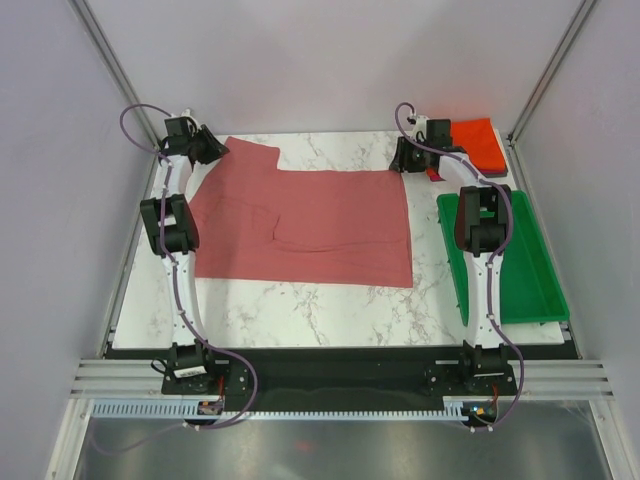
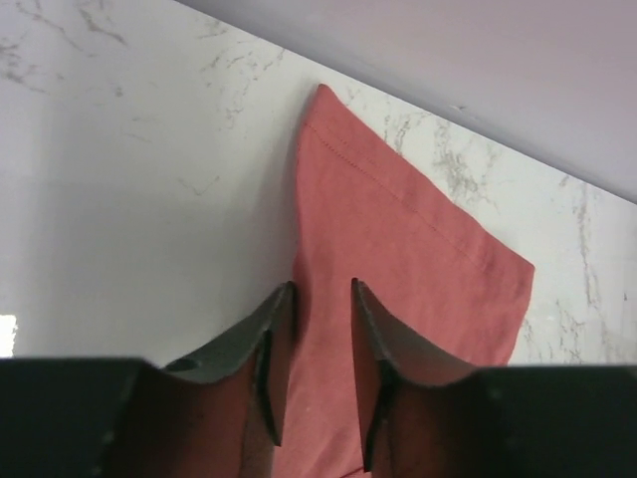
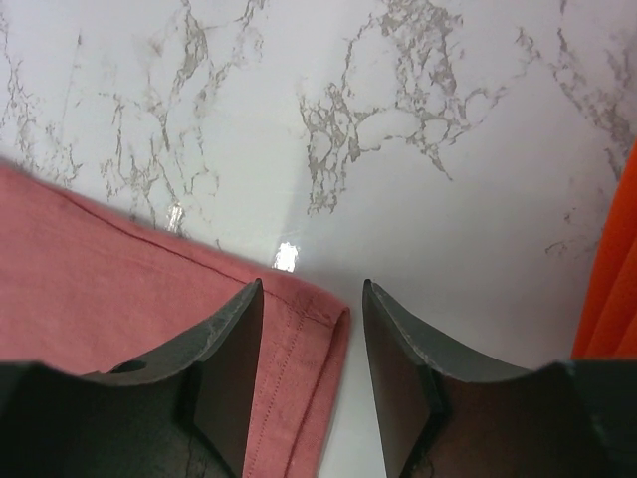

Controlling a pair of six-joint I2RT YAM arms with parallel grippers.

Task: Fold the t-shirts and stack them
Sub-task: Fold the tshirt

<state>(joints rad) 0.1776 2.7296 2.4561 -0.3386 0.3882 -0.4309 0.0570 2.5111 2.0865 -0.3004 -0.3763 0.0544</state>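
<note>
The dusty rose-red t-shirt (image 1: 300, 220) lies on the marble table with its near side folded over toward the back. My left gripper (image 1: 207, 148) is at its far left sleeve (image 2: 398, 239). The jaws are open and low, with the sleeve's left edge between the fingertips (image 2: 320, 299). My right gripper (image 1: 405, 160) is open at the shirt's far right corner, and the hemmed corner (image 3: 314, 319) lies between its fingers. A folded bright orange-red t-shirt (image 1: 478, 140) sits at the back right, with its edge in the right wrist view (image 3: 612, 299). A dark layer (image 1: 497, 170) shows under its near edge.
A green plastic tray (image 1: 520, 270) lies along the right side of the table, under the right arm. Grey walls close in the back and both sides. Bare marble (image 1: 320, 310) runs along the front of the shirt.
</note>
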